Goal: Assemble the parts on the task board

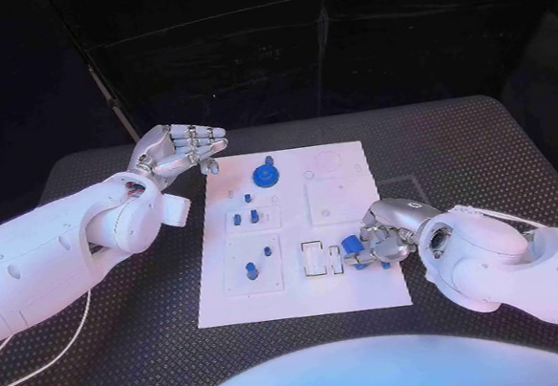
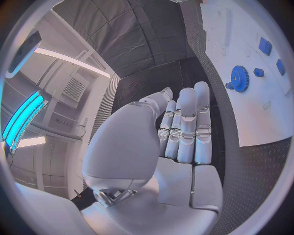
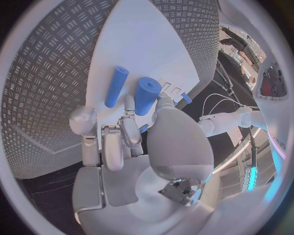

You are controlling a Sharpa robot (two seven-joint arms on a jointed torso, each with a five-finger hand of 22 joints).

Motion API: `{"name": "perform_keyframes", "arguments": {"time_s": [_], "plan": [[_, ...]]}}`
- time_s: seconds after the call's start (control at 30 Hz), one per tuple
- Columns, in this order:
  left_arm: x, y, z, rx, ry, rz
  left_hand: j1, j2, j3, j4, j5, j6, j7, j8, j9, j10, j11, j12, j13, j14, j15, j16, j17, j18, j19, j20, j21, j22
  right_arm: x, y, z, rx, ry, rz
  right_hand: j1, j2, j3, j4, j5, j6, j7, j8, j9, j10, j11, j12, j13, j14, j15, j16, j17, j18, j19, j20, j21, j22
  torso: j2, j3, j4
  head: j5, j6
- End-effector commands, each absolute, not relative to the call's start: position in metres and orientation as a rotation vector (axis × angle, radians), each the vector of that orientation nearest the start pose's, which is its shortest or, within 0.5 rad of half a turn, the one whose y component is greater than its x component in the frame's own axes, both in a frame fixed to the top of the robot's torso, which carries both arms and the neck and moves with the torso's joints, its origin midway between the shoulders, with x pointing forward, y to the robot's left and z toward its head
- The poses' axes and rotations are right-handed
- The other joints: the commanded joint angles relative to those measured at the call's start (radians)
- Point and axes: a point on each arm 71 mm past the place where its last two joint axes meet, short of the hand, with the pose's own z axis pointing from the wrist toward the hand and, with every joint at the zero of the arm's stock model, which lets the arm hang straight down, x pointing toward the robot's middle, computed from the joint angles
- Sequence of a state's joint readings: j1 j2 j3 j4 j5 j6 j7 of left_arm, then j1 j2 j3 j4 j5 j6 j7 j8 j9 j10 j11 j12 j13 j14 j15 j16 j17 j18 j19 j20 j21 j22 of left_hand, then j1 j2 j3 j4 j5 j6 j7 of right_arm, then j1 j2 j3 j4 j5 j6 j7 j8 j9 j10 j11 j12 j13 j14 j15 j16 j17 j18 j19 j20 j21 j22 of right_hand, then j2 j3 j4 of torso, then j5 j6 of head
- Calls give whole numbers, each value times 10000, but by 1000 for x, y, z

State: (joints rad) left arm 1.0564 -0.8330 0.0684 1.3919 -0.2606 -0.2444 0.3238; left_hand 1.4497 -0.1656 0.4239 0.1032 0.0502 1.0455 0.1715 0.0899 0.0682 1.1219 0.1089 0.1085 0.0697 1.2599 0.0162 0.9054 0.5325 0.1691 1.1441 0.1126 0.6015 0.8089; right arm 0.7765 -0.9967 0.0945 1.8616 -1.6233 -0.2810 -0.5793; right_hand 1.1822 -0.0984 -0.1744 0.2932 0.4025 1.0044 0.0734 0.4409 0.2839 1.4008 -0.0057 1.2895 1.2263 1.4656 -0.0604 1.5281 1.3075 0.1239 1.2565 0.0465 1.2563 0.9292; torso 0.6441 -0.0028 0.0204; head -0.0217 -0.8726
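**Right hand on a blue cylinder at the board's near edge, left hand idle off the far corner**

My right hand (image 1: 379, 236) sits over the near right part of the task board (image 1: 362, 293), fingers curled in around a short blue cylinder (image 3: 147, 95). From the right wrist camera I see that thick cylinder pinched between a fingertip and the thumb, so I count it as held. A second, thinner blue rod (image 3: 115, 86) stands upright on the white plate just beside the held one; I cannot tell whether any finger touches it. The right arm comes in low from the near right, wrist bent so the palm faces down and toward the board.

My left hand (image 1: 176, 152) holds nothing. Its fingers (image 2: 186, 127) are stretched out close together, side by side, only slightly bent, and it hangs above the black table (image 1: 135, 366) just off the board's far left corner, clear of the plate. The left forearm angles up from the near left.

On the board, a blue gear (image 1: 266, 174) stands near the far edge, close to the left hand but apart from it; the left wrist camera shows it too. Small blue pegs (image 1: 245, 219) stand in the middle left section, and another blue peg (image 1: 251, 271) in the near left section, all well apart from the right hand.
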Motion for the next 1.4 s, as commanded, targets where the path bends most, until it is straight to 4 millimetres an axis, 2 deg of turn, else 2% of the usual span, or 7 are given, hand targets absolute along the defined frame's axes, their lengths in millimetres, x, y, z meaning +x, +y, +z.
{"name": "perform_keyframes", "arguments": {"time_s": [0.03, 0.2, 0.3, 0.47, 0.57, 0.87, 1.4], "plan": [[496, 239, -219, -9921, 15185, -14218, 30, 51, 9, -73, -10, 64, 21, -13, -2, -31, -6, 14, -3, -15, 27, -68, -10, 133, 7, 62, -47, -11, 351, -203, -291, 854, 20232, 3988, 79, 299, 125, -4, 255, -18, -79, 133, 85, 105, -30, 116, 136, 890, -103, 71, 1760, -69, 85, -35, 54, 60, -13, -7, 1, 13, 0], [496, 239, -219, -9917, 15185, -14223, 30, 51, 9, -73, -10, 64, 21, -13, -2, -31, -6, 14, -3, -15, 27, -68, -10, 133, 7, 62, -47, -11, 349, -203, -284, 1664, 19568, 4531, 309, 558, 205, -26, 922, -54, -128, 281, 213, 193, -78, 221, 314, 901, -149, 98, 1822, -80, 120, -78, 99, 134, -30, 4, -24, -49, 0], [496, 239, -219, -9916, 15184, -14225, 30, 51, 9, -73, -10, 64, 21, -13, -2, -31, -6, 14, -3, -15, 27, -68, -10, 133, 7, 62, -47, -11, 348, -204, -280, 2338, 19204, 4892, 663, 579, 277, -105, 1127, -97, -139, 314, 253, 201, -94, 223, 349, 903, -164, 102, 1832, -80, 114, -93, 100, 136, -35, -20, -39, -75, 0], [496, 238, -219, -9907, 15193, -14258, 22, 50, 6, -74, -10, 63, 20, -13, -3, -31, -7, 20, -2, -14, 25, -68, -14, 134, 9, 62, -51, -13, 344, -203, -272, 3405, 18715, 5582, 986, 704, 349, -45, 1668, -123, -149, 347, 305, 202, -107, 185, 372, 907, -175, 113, 1858, -86, 118, -110, 116, 166, -48, -13, -20, -99, 0], [496, 238, -219, -9909, 15199, -14261, 17, 50, 3, -76, -10, 63, 20, -14, -3, -32, -8, 24, -2, -13, 24, -68, -17, 135, 10, 61, -54, -15, 342, -201, -271, 3836, 18724, 5920, 1021, 734, 356, -40, 1787, -126, -153, 343, 312, 208, -111, 182, 386, 909, -178, 119, 1871, -88, 122, -112, 124, 178, -37, -19, -8, -138, 0], [496, 237, -220, -9925, 15275, -14284, 44, 53, 16, -102, -8, 62, 14, -13, -3, -33, -15, 32, -2, -14, 17, -69, -23, 138, 13, 57, -58, -17, 342, -188, -279, 4554, 19713, 6381, 962, 738, 316, -16, 1827, -128, -138, 331, 314, 176, -101, 113, 326, 901, -173, 102, 1830, -73, 76, -111, 82, 94, -35, -29, 21, -63, 0], [496, 235, -220, -9924, 15307, -14313, 44, 53, 16, -102, -8, 62, 14, -13, -3, -33, -15, 32, -2, -14, 17, -69, -23, 138, 13, 57, -58, -17, 343, -162, -290, 4534, 20732, 6643, 216, 863, -101, -8, 1200, 49, -177, 338, 367, 208, -121, 23, 342, 894, -181, 86, 1796, -63, 40, -109, 57, 70, -38, -25, -24, 42, 0]]}}
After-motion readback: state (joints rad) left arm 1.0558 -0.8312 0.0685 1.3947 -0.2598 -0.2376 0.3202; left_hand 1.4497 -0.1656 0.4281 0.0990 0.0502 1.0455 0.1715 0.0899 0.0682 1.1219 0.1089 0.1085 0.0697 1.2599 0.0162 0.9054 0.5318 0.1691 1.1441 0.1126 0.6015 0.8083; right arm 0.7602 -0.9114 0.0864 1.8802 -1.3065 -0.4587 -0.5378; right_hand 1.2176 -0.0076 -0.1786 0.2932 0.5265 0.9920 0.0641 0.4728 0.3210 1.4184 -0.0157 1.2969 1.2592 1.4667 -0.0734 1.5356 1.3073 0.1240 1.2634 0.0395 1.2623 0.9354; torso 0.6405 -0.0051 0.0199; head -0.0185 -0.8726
